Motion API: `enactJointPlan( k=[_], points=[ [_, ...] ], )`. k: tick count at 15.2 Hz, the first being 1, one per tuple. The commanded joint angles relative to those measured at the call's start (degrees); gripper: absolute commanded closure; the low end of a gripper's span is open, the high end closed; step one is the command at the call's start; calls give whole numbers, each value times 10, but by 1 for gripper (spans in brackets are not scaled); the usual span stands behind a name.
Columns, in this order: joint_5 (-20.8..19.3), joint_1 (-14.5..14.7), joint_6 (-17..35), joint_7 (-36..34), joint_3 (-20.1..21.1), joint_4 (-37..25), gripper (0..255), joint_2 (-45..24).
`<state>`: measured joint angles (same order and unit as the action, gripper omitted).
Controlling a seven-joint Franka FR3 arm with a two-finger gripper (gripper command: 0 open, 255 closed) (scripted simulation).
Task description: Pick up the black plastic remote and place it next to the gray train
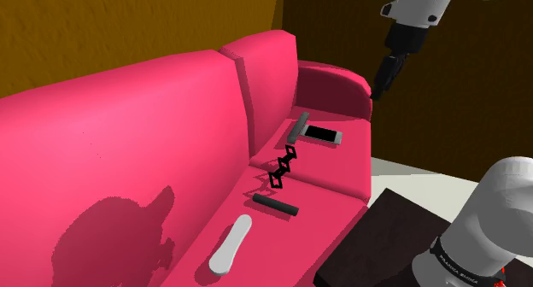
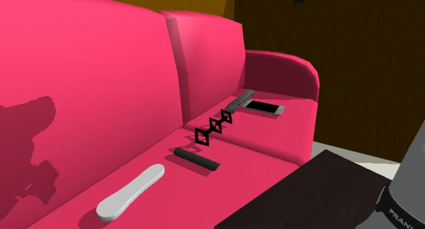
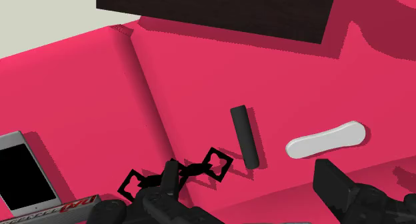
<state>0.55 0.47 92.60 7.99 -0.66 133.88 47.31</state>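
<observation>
Black remote [image 3: 244, 136] on sofa [image 3: 187, 76] | wrist view: jaws apart, empty | shoulder view: train [image 1: 299, 128] beside phone [image 1: 323, 135]

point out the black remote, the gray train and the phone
black remote [image 1: 275, 205], shoulder view, middle of its length
gray train [image 1: 299, 128], shoulder view, middle of its body
phone [image 1: 322, 133], shoulder view, on its black screen

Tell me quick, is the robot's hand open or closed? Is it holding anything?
Gripper: open, holding nothing.
</observation>
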Motion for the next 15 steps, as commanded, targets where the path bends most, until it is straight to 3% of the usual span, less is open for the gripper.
enactJointPlan(
  k=[1,15],
  points=[
    [0,0,0,0,0,0,0,0],
    [25,29,266,16,16,120,0,-172]
  ],
)
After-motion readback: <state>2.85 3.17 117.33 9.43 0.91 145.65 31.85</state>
